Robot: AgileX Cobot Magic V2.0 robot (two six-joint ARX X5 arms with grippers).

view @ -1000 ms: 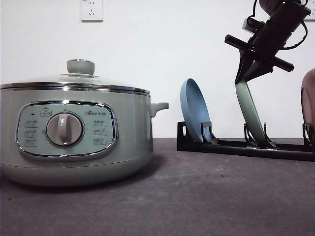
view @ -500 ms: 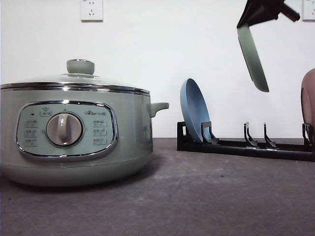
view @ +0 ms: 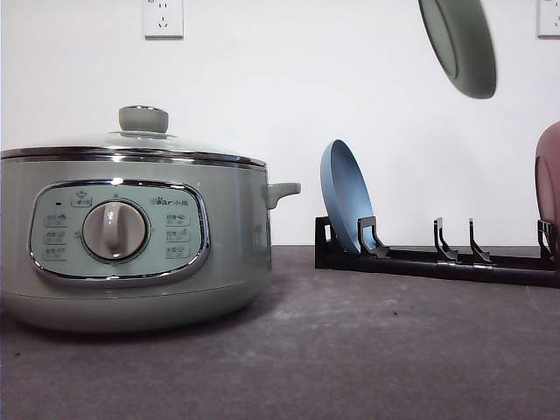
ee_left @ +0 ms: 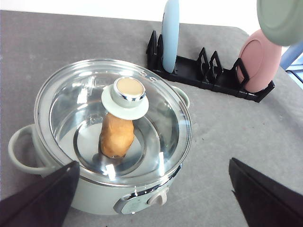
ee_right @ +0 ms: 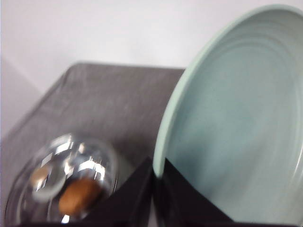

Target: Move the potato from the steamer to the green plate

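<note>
Left wrist view shows one potato point(ee_left: 117, 137) lying inside the steamer point(ee_left: 113, 142) under its closed glass lid point(ee_left: 156, 137), on the pot's floor near the middle; its long axis runs from the control-panel side toward the knob point(ee_left: 125, 93), which covers its far end. The right wrist view, blurred, shows the same potato point(ee_right: 79, 196) through the lid as an orange-brown oval. One green plate point(view: 458, 44) hangs in the air high above the table point(view: 350, 350), over the black dish rack point(view: 437, 260), tilted on edge with its underside turned toward the steamer's side. The right gripper point(ee_right: 155, 182) is clamped on that plate's rim, a dark finger on either face of the plate point(ee_right: 236, 123). The left gripper point(ee_left: 151, 196) hangs above and in front of the steamer with its two fingers point(ee_left: 40, 201) spread wide apart, touching nothing. In the rack stand two more plates: one blue plate point(view: 346, 197) upright in the end slot nearest the steamer, and one pink plate point(ee_left: 258, 61) at the opposite end, with bare slots between them. In the front view the steamer point(view: 131, 236) sits on the left of the table, with one dial point(view: 115, 230) at the centre of its panel.
</note>
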